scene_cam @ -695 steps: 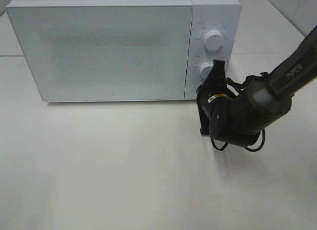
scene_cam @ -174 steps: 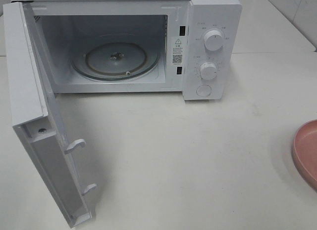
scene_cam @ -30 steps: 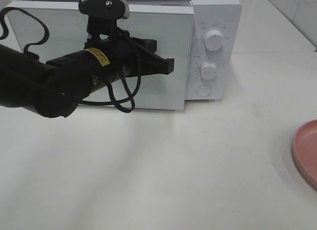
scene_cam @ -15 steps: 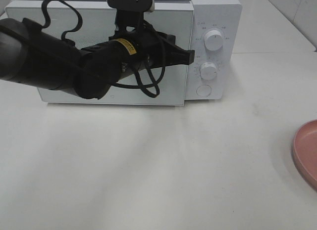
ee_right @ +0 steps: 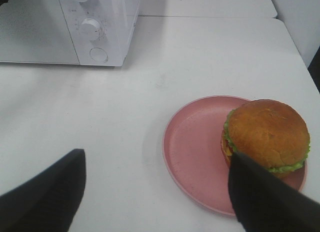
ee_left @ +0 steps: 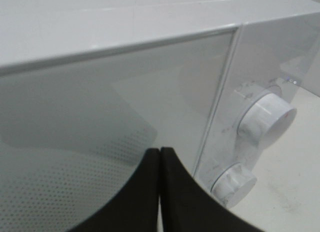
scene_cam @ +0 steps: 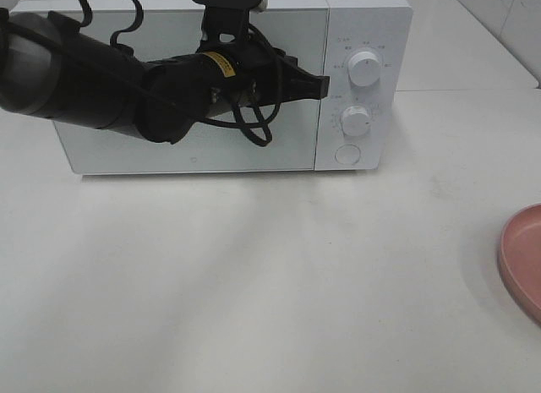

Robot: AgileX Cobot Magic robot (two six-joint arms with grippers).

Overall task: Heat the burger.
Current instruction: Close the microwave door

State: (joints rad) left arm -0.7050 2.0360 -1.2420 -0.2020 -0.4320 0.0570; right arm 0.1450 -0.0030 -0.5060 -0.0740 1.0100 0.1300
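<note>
The burger (ee_right: 267, 134) with its golden-brown bun and green lettuce sits on the far side of a pink plate (ee_right: 195, 142), out on the table and outside the microwave. My right gripper (ee_right: 156, 159) hangs above the plate, open wide with nothing held; one finger (ee_right: 265, 197) overlaps the burger's near edge. The white microwave (scene_cam: 363, 21) has its door (scene_cam: 110, 148) closed. My left gripper (scene_cam: 319, 87) is shut, its tips (ee_left: 160, 157) against the door's right edge beside the knobs.
Two round knobs (scene_cam: 364, 67) (scene_cam: 356, 120) and a round button (scene_cam: 347, 154) line the microwave's right panel. The pink plate's rim (scene_cam: 522, 259) shows at the exterior view's right edge. White tabletop lies in front of the microwave.
The left arm swung right and back toward the microwave, pushing the door from slightly ajar to closed. The plate has not moved.
</note>
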